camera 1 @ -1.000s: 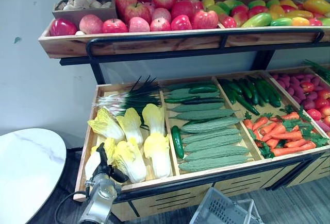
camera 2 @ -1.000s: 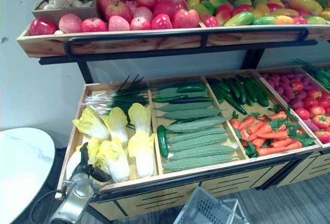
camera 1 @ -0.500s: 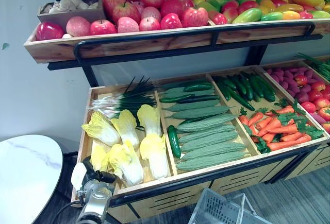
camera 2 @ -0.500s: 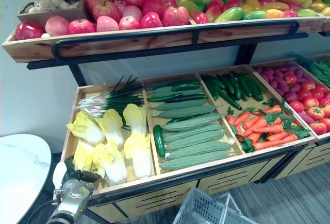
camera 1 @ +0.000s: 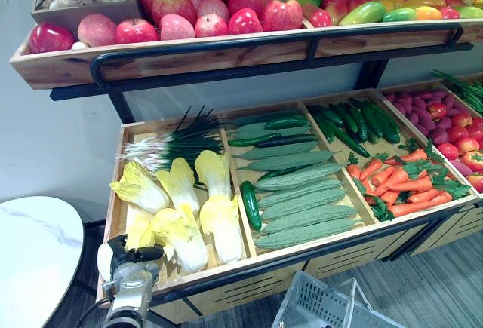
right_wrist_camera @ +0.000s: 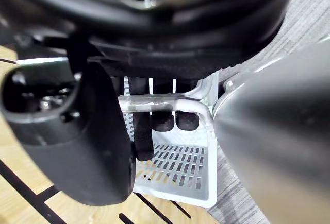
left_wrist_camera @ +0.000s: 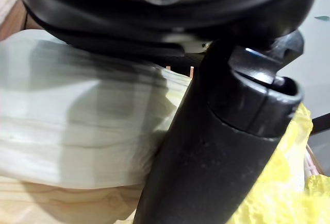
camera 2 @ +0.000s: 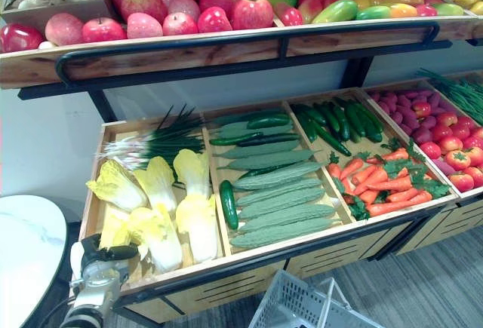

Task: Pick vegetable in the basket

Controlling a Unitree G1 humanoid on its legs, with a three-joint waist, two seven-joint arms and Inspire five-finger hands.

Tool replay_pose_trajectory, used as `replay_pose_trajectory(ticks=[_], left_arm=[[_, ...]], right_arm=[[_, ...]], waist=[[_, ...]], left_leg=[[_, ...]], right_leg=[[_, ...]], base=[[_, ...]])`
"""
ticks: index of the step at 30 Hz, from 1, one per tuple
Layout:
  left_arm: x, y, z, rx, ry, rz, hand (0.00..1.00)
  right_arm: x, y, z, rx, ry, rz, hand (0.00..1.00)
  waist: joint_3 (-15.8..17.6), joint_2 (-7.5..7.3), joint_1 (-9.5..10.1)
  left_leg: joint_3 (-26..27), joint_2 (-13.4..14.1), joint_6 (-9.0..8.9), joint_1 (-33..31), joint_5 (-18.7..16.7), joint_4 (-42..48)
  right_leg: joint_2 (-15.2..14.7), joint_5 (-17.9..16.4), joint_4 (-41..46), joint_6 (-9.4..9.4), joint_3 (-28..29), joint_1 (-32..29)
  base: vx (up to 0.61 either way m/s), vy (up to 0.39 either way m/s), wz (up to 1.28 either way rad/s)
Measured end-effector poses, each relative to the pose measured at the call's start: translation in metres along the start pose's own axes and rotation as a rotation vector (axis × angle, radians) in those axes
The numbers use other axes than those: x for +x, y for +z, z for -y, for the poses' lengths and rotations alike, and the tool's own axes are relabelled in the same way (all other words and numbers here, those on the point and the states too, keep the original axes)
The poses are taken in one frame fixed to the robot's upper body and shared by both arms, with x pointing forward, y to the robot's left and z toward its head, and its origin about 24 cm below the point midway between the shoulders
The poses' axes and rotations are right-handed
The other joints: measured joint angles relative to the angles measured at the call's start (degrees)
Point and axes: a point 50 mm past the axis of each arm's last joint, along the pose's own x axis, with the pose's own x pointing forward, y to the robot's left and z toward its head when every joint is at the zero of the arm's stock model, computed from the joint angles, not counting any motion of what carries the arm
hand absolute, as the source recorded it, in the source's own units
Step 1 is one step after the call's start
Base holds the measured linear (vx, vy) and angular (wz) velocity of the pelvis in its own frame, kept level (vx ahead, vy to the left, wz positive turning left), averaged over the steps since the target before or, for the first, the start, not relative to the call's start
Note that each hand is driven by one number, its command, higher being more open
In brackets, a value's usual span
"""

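The left hand (camera 1: 130, 255) sits at the front-left corner of the cabbage bin (camera 1: 114, 192). Its thumb lies against a pale cabbage (left_wrist_camera: 77, 126), but I cannot tell whether it grips. A black rail (camera 1: 302, 254) runs along the bin's front edge. A white surface (camera 1: 38, 245) lies close beside, and a shelf (camera 1: 189, 60) of apples (camera 1: 211, 4) hangs overhead. The right hand (right_wrist_camera: 77, 131) is curled round the handle (right_wrist_camera: 154, 103) of the basket (camera 1: 321, 309), low before the stand.

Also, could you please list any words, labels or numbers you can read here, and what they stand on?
None: no words, labels or numbers show on the shelf, the crates, the basket, the table or the cabbage in the left hand.
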Motion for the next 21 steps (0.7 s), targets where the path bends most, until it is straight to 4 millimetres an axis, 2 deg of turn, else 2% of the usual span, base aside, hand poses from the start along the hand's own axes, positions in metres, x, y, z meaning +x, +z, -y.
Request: replay_pose_trajectory(ticks=[3,6,9,11,14,18,21], left_arm=[[0.001,0.008,-0.002,-0.006,-0.001,-0.017,0.0],[0.0,0.02,-0.009,-0.024,0.007,-0.002,0.0],[-0.001,0.052,-0.027,-0.098,0.046,0.112,0.0],[-0.008,0.092,-0.045,-0.143,0.087,0.277,0.0],[-0.021,0.124,-0.058,-0.204,0.117,0.427,0.0],[-0.033,0.143,-0.063,-0.241,0.144,0.535,0.0],[-0.038,0.149,-0.063,-0.264,0.133,0.575,0.0]], right_arm=[[-0.001,-0.001,0.006,0.056,-0.03,0.002,0.0],[-0.005,-0.004,0.021,0.172,-0.088,0.019,0.0],[-0.012,-0.014,0.041,0.303,-0.151,0.025,0.0],[-0.017,-0.021,0.052,0.416,-0.191,0.039,0.0],[-0.025,-0.025,0.07,0.502,-0.255,0.067,0.0],[-0.032,-0.028,0.083,0.583,-0.298,0.095,0.0],[-0.033,-0.028,0.086,0.632,-0.32,0.112,0.0]], waist=[[0.0,-0.02,0.0],[0.1,0.08,0.13],[0.0,0.14,0.53],[-0.4,0.15,0.75],[-2.0,1.13,0.74],[-4.1,1.78,0.71],[-4.4,1.54,0.61]], left_leg=[[-0.1,0.0,0.0,0.0,0.0,0.0],[-0.1,0.2,0.02,0.3,0.0,0.1],[-0.3,0.8,0.0,0.6,0.0,0.0],[-0.3,1.3,-0.09,-0.4,0.3,0.0],[-0.2,1.4,-0.02,-0.9,0.6,0.0],[0.2,1.6,0.06,-1.0,0.7,0.0],[0.4,1.9,0.18,-1.0,0.8,0.0]], right_leg=[[0.0,0.0,0.2,0.0,0.0,0.0],[0.1,0.0,0.8,-0.02,0.1,0.0],[0.7,-0.4,2.6,-0.47,0.5,-0.6],[1.1,-0.8,3.8,-0.62,0.8,-1.9],[1.3,-0.8,4.5,-0.62,1.1,-2.6],[1.4,-0.8,4.6,-0.63,1.5,-2.8],[1.5,-0.8,5.0,-0.67,1.7,-3.1]], base=[[-0.01,-0.003,0.01],[-0.04,-0.013,0.01],[-0.05,-0.037,-0.01],[-0.07,-0.054,-0.02],[-0.04,-0.04,-0.01],[-0.04,-0.025,-0.04],[-0.06,-0.042,-0.04]])
